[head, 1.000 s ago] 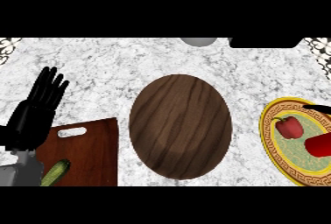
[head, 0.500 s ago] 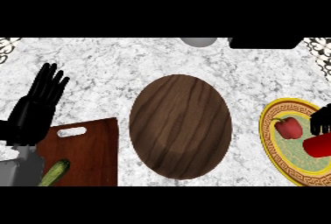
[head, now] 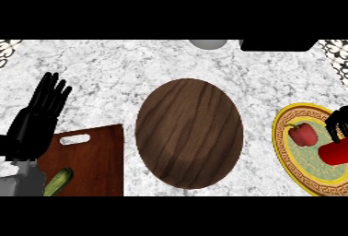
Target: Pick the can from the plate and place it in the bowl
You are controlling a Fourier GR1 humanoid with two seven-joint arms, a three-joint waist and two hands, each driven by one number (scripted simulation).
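The right hand [head: 338, 125] is curling its fingers down over the top of the red can [head: 333, 153], which is standing on the yellow plate [head: 285, 152] directly beneath the fingertips, with a red pepper [head: 303, 133] just to the hand's left. Further left of it, the wooden bowl [head: 189, 132] is sitting well apart from the can. The left hand [head: 37, 120] is resting open, fingers straight, beside a cutting board [head: 95, 161] holding a green vegetable [head: 58, 181].

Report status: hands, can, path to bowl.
Left hand open, resting at left. Right hand over can, grip unclear. Can on plate beside pepper. Nothing between plate and bowl.
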